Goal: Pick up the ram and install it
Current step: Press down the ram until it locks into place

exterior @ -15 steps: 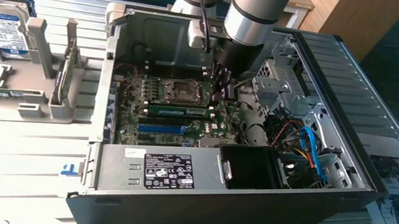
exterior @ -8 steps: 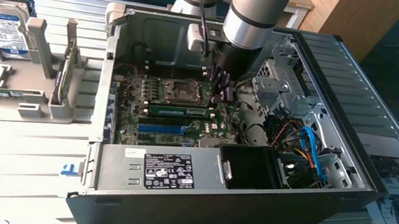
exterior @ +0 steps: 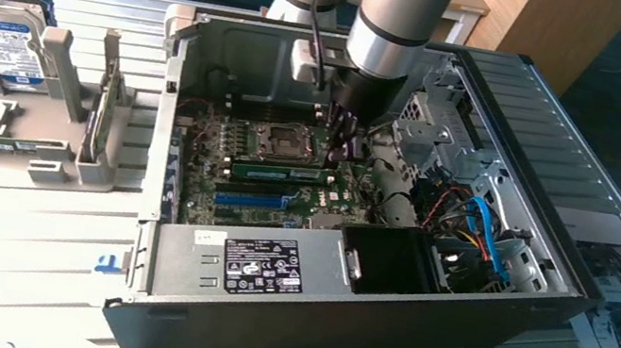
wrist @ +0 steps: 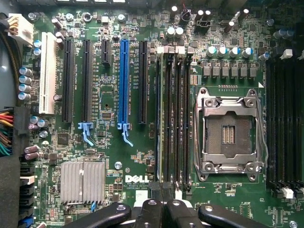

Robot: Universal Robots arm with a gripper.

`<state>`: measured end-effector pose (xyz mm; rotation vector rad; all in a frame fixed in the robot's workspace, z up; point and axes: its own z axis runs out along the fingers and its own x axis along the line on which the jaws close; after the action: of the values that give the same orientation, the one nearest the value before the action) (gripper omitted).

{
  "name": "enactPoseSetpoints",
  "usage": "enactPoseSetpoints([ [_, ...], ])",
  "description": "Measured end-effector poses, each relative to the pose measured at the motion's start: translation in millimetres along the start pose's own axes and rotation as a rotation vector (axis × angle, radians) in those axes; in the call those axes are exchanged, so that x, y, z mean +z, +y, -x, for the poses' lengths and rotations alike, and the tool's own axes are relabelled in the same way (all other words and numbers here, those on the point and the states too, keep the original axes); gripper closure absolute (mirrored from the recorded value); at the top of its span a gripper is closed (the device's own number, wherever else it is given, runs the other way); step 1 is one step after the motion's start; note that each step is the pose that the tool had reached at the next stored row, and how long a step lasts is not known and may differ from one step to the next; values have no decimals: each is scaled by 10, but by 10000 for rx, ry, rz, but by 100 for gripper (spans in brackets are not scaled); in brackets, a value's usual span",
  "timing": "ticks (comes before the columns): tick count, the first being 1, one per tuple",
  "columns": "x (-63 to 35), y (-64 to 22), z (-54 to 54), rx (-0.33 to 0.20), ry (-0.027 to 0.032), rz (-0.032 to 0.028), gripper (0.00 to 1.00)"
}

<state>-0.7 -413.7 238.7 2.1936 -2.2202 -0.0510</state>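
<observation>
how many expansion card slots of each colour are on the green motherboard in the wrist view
white long plastic expansion slot: 1
blue long plastic expansion slot: 1
black plastic expansion slots: 4
total: 6

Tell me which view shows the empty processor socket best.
The wrist view: the processor socket is seen straight on, its metal frame and bare contact area plain, beside the memory slots. In the exterior view the socket is small and seen at a slant inside the computer case, near the gripper.
</observation>
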Motion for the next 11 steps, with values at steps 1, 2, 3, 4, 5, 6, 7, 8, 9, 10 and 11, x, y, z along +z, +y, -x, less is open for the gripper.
enactPoseSetpoints([
  [1,0,-3,1,1,-1,0,90],
  [2,1,-4,1,1,-1,0,90],
  [3,1,-4,1,2,-1,0,90],
  [4,0,-4,1,2,0,0,90],
  [5,0,-4,1,2,0,1,90],
  [6,5,-4,2,2,-1,0,90],
  [7,18,-5,3,2,-3,-1,90],
  [8,31,-5,3,2,-3,-1,90],
  [9,41,-6,4,0,-3,0,90],
  [10,50,-7,5,-1,-5,0,90],
  [11,57,-7,8,-1,-7,0,90],
])
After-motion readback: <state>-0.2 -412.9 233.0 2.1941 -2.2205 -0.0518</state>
